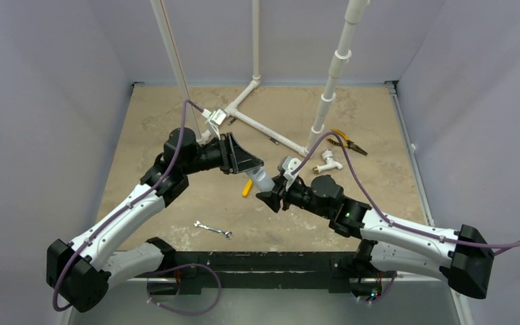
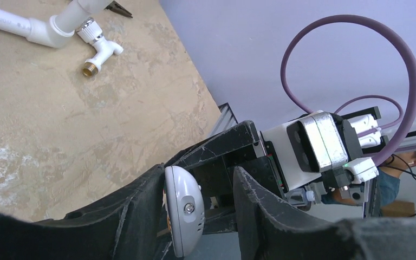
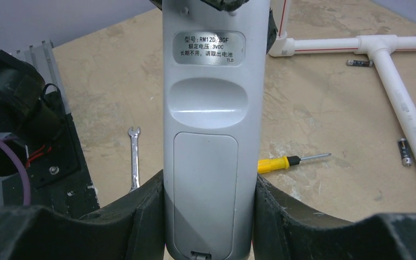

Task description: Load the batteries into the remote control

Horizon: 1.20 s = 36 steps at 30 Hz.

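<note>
Tan desk point(image 1: 176, 122), lavender walls on three sides. Remote control point(image 3: 211, 135) up off the desk, mid-field: right pincer point(image 3: 208, 184) clamped on its sides, left pincer point(image 2: 200, 179) part-open round its other end, one finger touching. PVC pipework point(image 1: 271, 132) crowds the back; wrench point(image 1: 212, 229) near front edge; most room left.

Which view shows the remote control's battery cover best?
Right wrist: the remote control fills the frame, battery cover shut, label legible. Top external shows it only as a small pale sliver, cover indiscernible. Left wrist shows just its rounded end and a screw.
</note>
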Each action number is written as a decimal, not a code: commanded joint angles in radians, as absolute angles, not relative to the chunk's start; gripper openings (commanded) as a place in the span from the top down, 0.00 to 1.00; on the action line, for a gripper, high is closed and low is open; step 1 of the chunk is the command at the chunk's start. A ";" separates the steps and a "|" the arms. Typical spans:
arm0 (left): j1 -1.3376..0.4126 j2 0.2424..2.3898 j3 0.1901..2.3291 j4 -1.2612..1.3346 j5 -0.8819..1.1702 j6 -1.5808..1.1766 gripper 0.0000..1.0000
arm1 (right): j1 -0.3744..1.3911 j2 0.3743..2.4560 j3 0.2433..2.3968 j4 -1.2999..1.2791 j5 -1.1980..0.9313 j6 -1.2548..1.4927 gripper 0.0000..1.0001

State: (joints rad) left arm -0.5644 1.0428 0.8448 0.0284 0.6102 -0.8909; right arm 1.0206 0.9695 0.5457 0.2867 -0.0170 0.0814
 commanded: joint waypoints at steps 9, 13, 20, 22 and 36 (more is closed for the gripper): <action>-0.598 1.041 0.865 0.045 0.572 -0.876 0.54 | 1.023 0.992 0.624 0.337 0.039 0.140 1.00; -0.614 1.055 0.876 0.017 0.555 -0.856 0.56 | 1.023 0.991 0.631 0.332 0.039 0.142 1.00; -0.624 1.058 0.880 0.008 0.537 -0.850 0.68 | 1.023 0.979 0.626 0.325 0.040 0.137 1.00; -0.624 1.057 0.883 0.004 0.533 -0.849 0.72 | 1.023 0.977 0.624 0.324 0.041 0.136 1.00; -0.624 1.044 0.882 -0.041 0.517 -0.818 1.00 | 1.023 0.887 0.644 0.209 -0.036 0.017 0.16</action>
